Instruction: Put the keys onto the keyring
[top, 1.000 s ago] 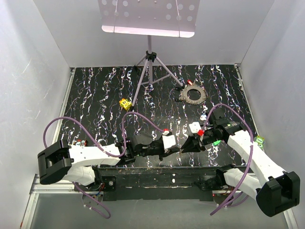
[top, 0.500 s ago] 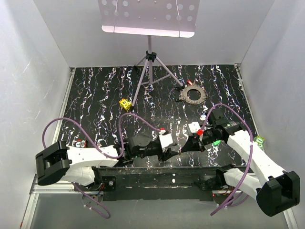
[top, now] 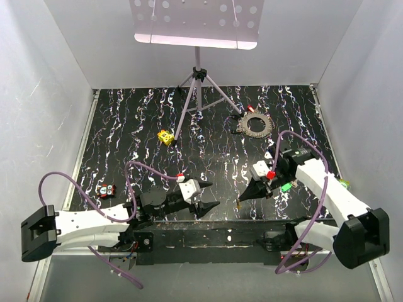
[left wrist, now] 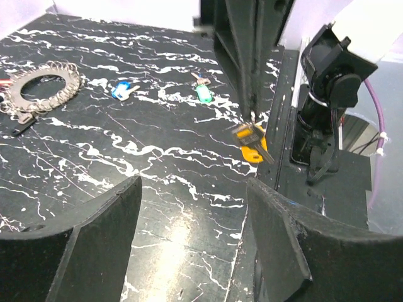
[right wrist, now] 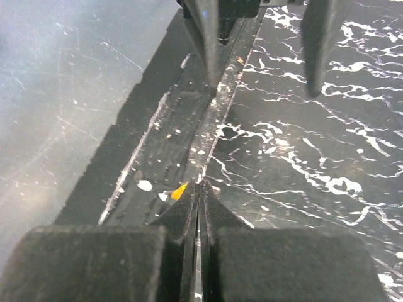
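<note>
Right hand: your right hand is pinched narrow on the small orange-headed silvery metal key. The orange head shows below its tips, just above the near edge of the black white-veined surface.
Left hand: your left hand gapes wide and holds nothing, near the right one but apart from it.
Keyring: the wire keyring fringed with dull grey metal keys lies flat at the far right, well apart from both hands.
Other keys: a green-headed key and a blue-headed key lie loose between you and the ring. A red-headed key lies just beside its far rim.
Step, as I judge it: carry the held key to the ring.
How to do it well: grip firmly so the key does not swing, bring your left hand to steady the ring, and come in low with the head's hole leading toward the wire.
Risk: the grey keys may snag the blade, or the ring may slide.
Writing: none you can read in any view.
</note>
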### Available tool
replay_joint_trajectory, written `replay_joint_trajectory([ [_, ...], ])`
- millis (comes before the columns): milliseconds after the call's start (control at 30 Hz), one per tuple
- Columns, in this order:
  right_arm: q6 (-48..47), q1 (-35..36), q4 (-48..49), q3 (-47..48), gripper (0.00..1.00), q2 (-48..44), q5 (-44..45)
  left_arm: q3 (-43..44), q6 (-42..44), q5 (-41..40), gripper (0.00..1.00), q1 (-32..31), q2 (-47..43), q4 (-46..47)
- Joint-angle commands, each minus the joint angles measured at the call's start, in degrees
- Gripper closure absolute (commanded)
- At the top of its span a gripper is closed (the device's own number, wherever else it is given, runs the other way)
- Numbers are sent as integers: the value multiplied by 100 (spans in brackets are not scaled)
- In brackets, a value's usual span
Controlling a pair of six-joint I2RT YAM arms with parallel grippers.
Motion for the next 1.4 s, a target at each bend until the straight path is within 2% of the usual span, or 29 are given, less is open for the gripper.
replay_joint_trajectory([
  [0,-1293,-33,-1455,912,99,433,302,48,192,232,35,-3,214,89],
  [100,-1276,-129,-2062,1598,99,926,585,75,447,206,35,-3,416,265],
  [167,-944,-200,-2169,1862,99,1102,698,188,632,145,38,-3,566,283],
  [233,-679,-235,-2160,1995,99,1077,918,346,807,92,46,-3,689,222],
  [333,-189,-244,-1881,2109,99,788,1121,295,905,-5,48,-3,716,545],
  [367,31,-244,-1644,2075,99,560,1138,199,905,-231,49,-3,690,765],
  [467,725,-218,-565,1654,99,-177,1226,40,931,-225,51,-3,628,1188],
  [567,1762,-113,1034,900,99,-1109,1402,92,984,3,58,-3,637,1206],
  [667,2098,133,2074,204,99,-1962,1464,119,967,390,66,-3,742,1346],
  [767,2213,370,2550,-105,99,-2420,1490,136,923,715,71,-3,830,1514],
  [967,2169,600,2875,-307,99,-2606,1552,277,931,1312,72,-3,786,1250],
  [1167,1783,635,2972,-597,99,-2755,1324,268,957,1340,73,-3,918,1355],
  [1367,1958,705,3306,-773,99,-2852,1253,417,1036,1340,73,-3,1251,1636],
])
